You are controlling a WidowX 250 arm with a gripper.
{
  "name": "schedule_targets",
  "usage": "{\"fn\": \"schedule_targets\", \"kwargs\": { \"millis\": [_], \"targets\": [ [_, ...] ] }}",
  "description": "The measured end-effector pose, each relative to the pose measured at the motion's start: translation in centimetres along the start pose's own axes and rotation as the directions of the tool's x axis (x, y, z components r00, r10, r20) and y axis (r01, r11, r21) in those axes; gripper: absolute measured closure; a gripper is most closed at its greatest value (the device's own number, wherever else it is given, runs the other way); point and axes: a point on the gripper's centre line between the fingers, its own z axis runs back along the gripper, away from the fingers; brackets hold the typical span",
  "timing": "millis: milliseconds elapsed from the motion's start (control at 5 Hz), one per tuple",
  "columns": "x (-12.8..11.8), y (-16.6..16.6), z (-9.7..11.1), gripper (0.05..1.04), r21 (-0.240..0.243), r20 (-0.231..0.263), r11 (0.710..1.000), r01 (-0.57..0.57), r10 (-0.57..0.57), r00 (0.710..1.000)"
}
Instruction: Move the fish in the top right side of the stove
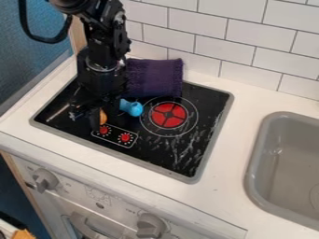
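on the left of the stove (165, 161), my pincer (86, 115) hangs by an orange thing (103, 117); i can't tell if it's wide or narrow.

Two grey knobs (45, 180), one sink (252, 170)

The arm (105, 46) is black all over, built of chunky, uneven segments. At the top sits a rounded joint housing (70, 4), with knobbly, ridged parts (118, 23) along the right side. A thick black cable (26, 29) bows out in a smooth loop on the left. Lower down, a thin greyish curved edge (109, 70) crosses the bulky dark body above the black gripper (85, 116).
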Motion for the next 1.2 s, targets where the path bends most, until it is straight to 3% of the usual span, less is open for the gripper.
{"fn": "schedule_targets", "kwargs": {
  "millis": [200, 400, 600, 800, 1000, 1200],
  "targets": [
    [0.1, 0.1, 0.0, 0.741, 0.006, 0.005, 1.0, -0.009, 0.009, 1.0],
    [0.3, 0.2, 1.3, 0.749, -0.018, 0.013, 0.999, -0.034, 0.034, 0.999],
    [0.5, 0.4, 4.2, 0.749, -0.087, 0.014, 0.994, -0.06, 0.062, 0.998],
    [-1.0, 0.4, 7.1, 0.749, -0.159, 0.007, 0.987, -0.024, 0.026, 1.0],
    [-5.3, -0.7, 9.1, 0.749, -0.216, 0.006, 0.967, 0.139, -0.141, 0.99],
    [-8.9, -2.1, 9.9, 0.749, -0.24, 0.024, 0.936, 0.256, -0.258, 0.966]
  ]
}}
